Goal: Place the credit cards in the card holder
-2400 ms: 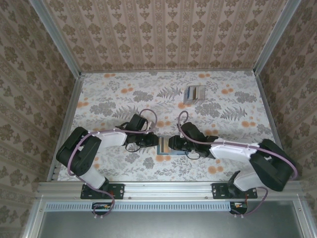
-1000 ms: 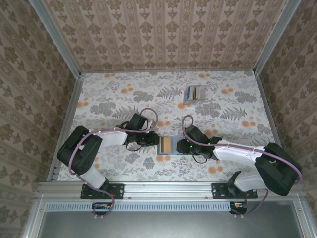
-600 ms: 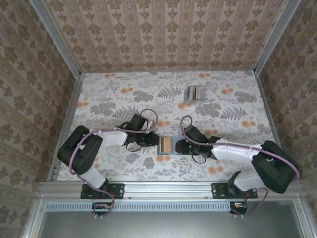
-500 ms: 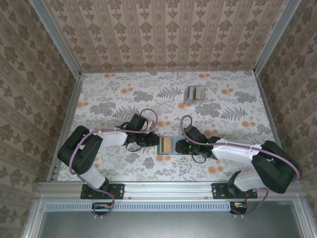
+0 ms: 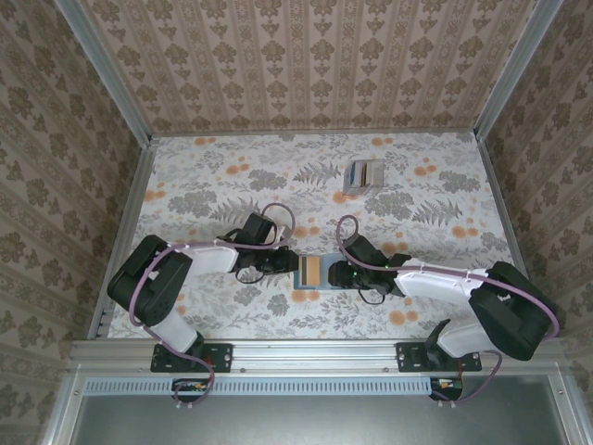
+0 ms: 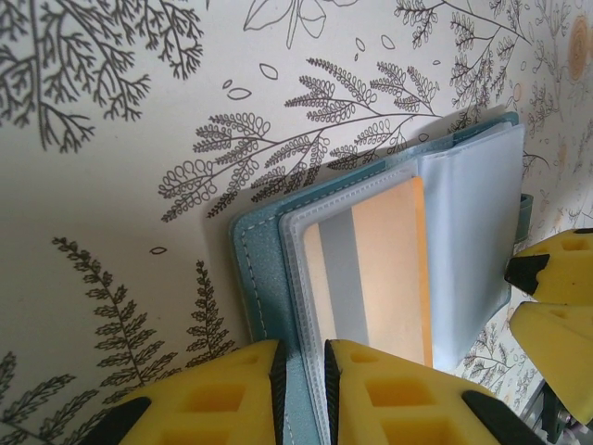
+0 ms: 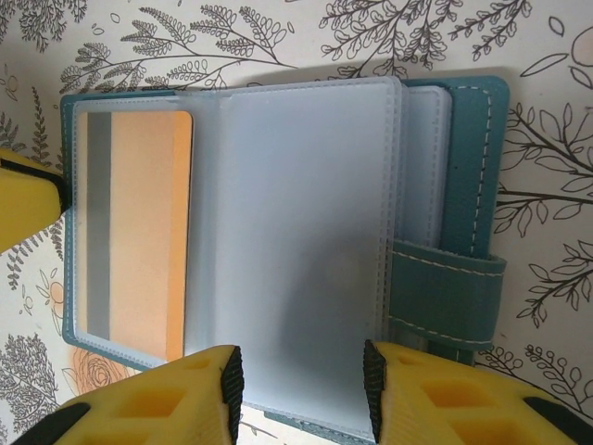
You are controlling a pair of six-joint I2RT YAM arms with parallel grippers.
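- The card holder point(image 5: 329, 270) lies open and flat on the worktop point(image 5: 213, 176), close to the near edge and about midway along it, between the two arms.
- Its teal cover point(image 7: 463, 185) faces down and the clear plastic sleeves point(image 7: 296, 213) face up. A stitched strap point(image 7: 445, 301) sticks out on the right side.
- An orange card with a grey stripe point(image 7: 139, 232) sits inside the leftmost sleeve.
- The left pincer point(image 6: 301, 357) is clamped on the holder's left edge. Its yellow fingers point(image 6: 232, 389) are nearly together, with the cover's rim in the narrow gap.
- The right pincer point(image 7: 296, 366) is at the holder's right half with its fingers point(image 7: 167, 399) apart, straddling the edge of a clear sleeve. Whether they touch it cannot be told.
- The remaining credit cards point(image 5: 363, 175) lie in a small fanned stack well apart from the holder, towards the far edge and right of the middle.
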